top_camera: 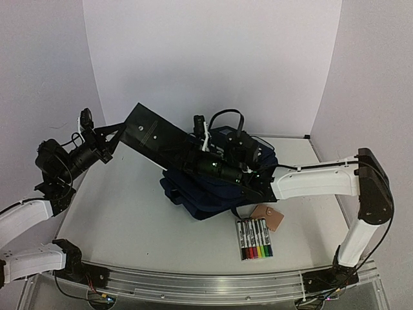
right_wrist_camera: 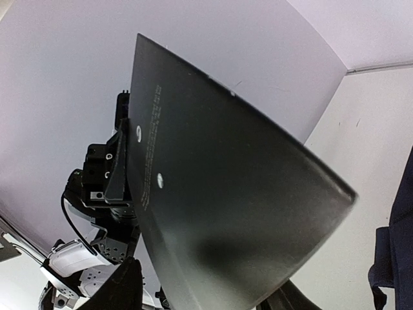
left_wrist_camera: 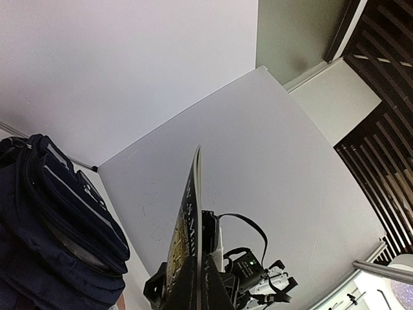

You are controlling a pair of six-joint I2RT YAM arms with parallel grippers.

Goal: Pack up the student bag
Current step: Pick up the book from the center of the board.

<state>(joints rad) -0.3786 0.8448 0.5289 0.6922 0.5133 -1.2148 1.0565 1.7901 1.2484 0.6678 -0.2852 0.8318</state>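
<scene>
Left fingers (top_camera: 115,137) pinch one end of a black board (top_camera: 151,135). Right fingers (top_camera: 190,161) stand on both sides of it; I cannot tell if they press. The student bag (top_camera: 206,197) lies just below the right fingers.

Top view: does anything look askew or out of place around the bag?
The black panel hangs aslant over the student bag, not inside it: left end clamped in the left end effector, other end at the right end effector. Nothing spilled.

We are seeing soft, even light; the black board (right_wrist_camera: 232,213) is blurring near the right wrist lens.
</scene>
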